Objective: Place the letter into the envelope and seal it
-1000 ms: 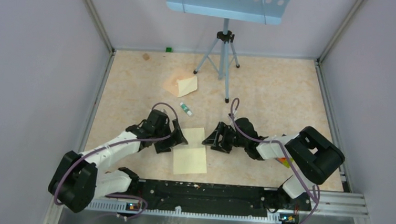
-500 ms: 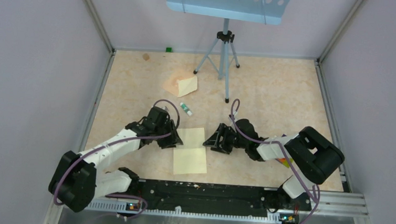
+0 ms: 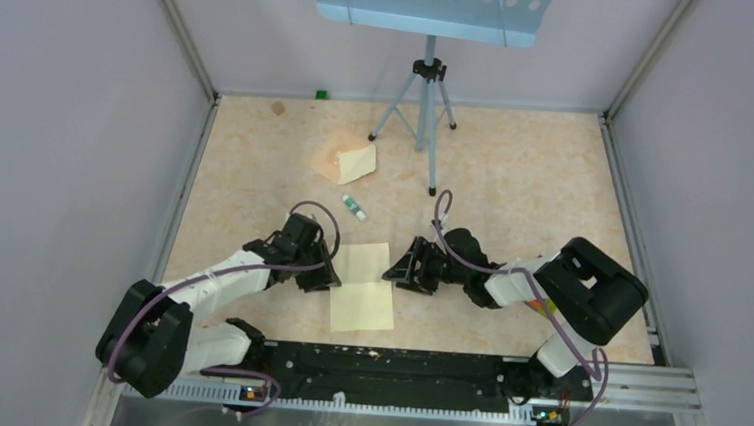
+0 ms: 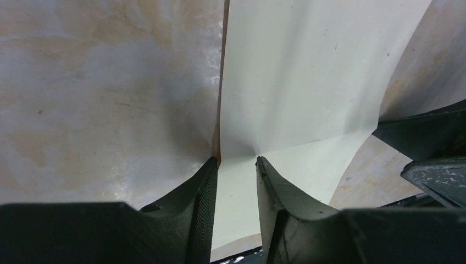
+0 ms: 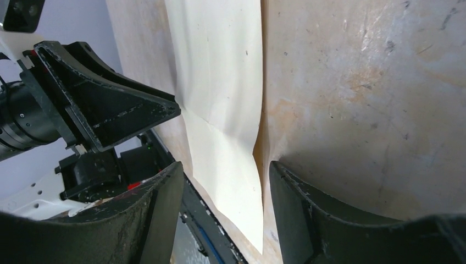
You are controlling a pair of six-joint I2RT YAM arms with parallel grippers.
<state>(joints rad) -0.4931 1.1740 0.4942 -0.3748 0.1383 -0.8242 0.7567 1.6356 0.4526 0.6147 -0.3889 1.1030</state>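
The letter (image 3: 363,288) lay flat on the table (image 3: 515,183), near its front edge and between the two grippers, with one fold crease running across it. It was outside the envelope (image 3: 334,160), which rested well apart from it, farther back on the table. A paler cream patch covered the envelope's right part. Whether that was its flap or a separate sheet could not be told, nor whether anything sat inside.

The left gripper (image 3: 325,273) was at the letter's left edge, level with the crease. Its fingers (image 4: 200,198) stood narrowly apart, the paper's edge lay in the gap between them, and the sheet buckled upward there. The right gripper (image 3: 399,267) was at the opposite edge. Its jaws were wider apart and straddled that edge, which also curled up.

There was one letter, one envelope and two grippers. One small glue stick (image 3: 354,207) lay between envelope and letter. One tripod stand (image 3: 424,106) carrying a perforated blue panel (image 3: 433,4) stood at the back, and one small green object (image 3: 321,94) sat by the rear wall.
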